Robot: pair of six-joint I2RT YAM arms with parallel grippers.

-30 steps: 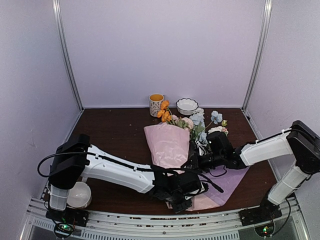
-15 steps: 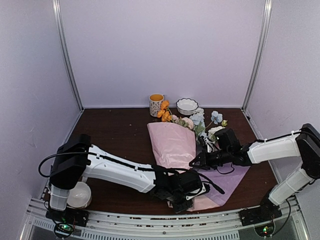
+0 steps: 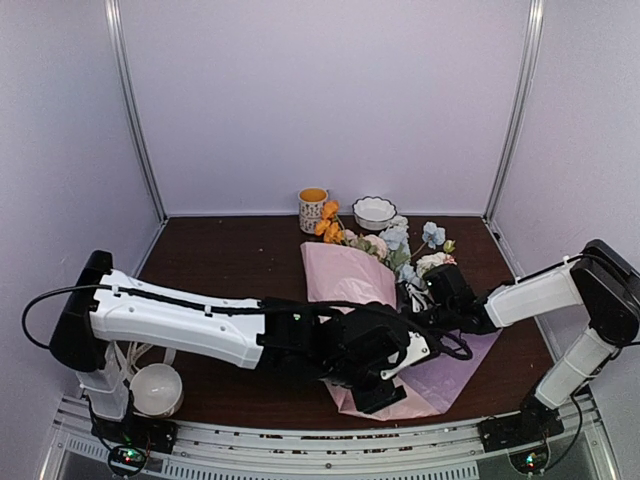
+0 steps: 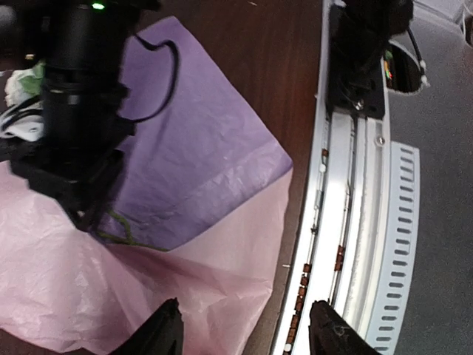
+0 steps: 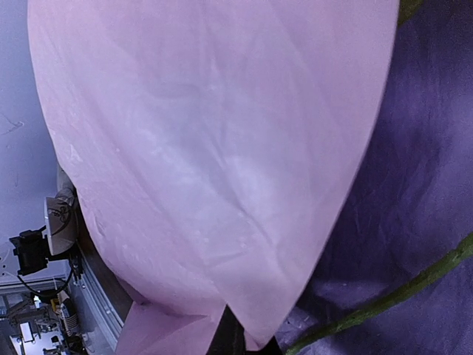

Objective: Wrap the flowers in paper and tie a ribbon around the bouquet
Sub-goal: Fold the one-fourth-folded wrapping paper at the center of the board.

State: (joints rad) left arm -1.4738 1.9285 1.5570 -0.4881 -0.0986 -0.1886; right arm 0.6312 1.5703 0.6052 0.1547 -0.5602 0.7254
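Note:
The flowers [image 3: 392, 241] lie at mid-table, their blooms showing past the top of the paper [image 3: 347, 283]. A pink flap is folded over the stems, and the lilac face [image 3: 458, 362] spreads out to the right. My right gripper [image 3: 414, 306] is shut on the edge of the pink flap [image 5: 207, 148], with a green stem [image 5: 399, 296] lying beside it on the lilac. My left gripper [image 4: 247, 334] hangs open over the paper's pink near corner [image 4: 222, 281], with nothing between its fingers. The ribbon is partly in view by the white bowl at the left arm's base.
A patterned mug [image 3: 313, 208] and a white bowl [image 3: 374, 212] stand at the back behind the blooms. Another white bowl [image 3: 157, 388] sits by the left arm's base. The metal rail [image 4: 355, 222] runs along the table's near edge, just beside the left fingers.
My left gripper has opened and let go of the paper's near corner, and that arm has stretched further right. The right gripper has drawn the pink flap rightwards over the stems.

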